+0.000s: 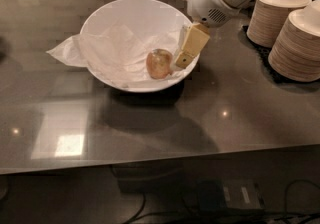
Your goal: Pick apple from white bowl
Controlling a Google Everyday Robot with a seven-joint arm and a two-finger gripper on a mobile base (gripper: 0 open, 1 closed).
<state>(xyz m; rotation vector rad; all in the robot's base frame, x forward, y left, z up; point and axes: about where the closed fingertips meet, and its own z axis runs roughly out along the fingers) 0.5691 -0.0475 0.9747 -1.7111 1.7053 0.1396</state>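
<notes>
The white bowl (120,18) stands on the grey table at the back centre, lined with a crumpled white napkin (70,50) that spills over its left rim. The apple (159,64), small, yellowish-tan with a reddish blush, lies inside the bowl at its right side. My gripper (184,54), with cream-coloured fingers under a white arm housing, hangs over the bowl's right rim, its tip just right of the apple and close to it. The apple rests on the napkin, not held.
Two tall stacks of beige paper bowls (297,43) stand at the right on a dark mat. The grey table (150,123) runs toward the front edge, with glare spots at the lower left. Cables and a box lie on the floor below.
</notes>
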